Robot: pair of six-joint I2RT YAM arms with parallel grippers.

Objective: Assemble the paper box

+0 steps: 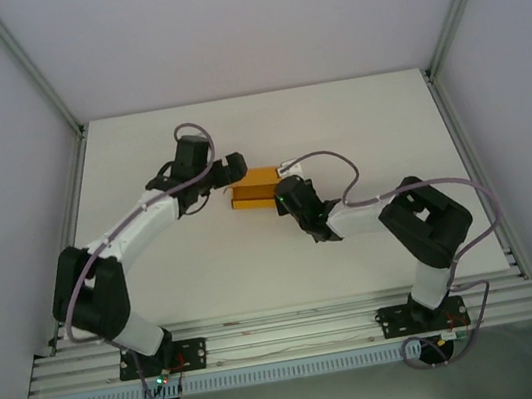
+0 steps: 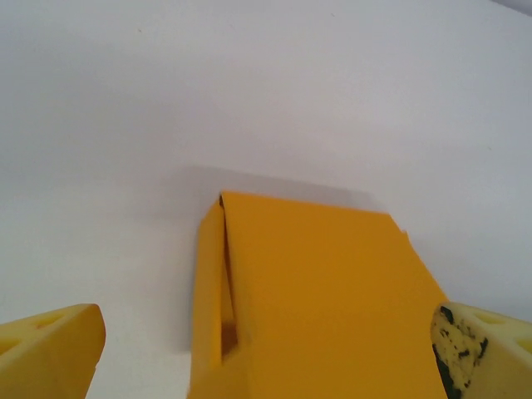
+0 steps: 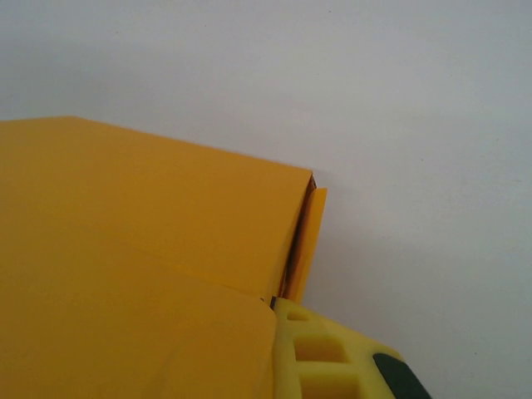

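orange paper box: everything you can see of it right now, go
The paper box is bright orange thin matte card, folded into a low, oblong box with its lid partly open, lying flat on the white table, between the arms. Top panel smooth; one side seam gapes slightly, a loose flap beside it. The left tool straddles it open, one finger clear of the card. The right tool's visible finger sits against a round-cornered flap; the tool is pinching it.

We see the orange paper box (image 1: 252,189) on the white table (image 1: 354,115), with the left gripper (image 1: 232,170) at its left end and the right gripper (image 1: 287,194) at its right.
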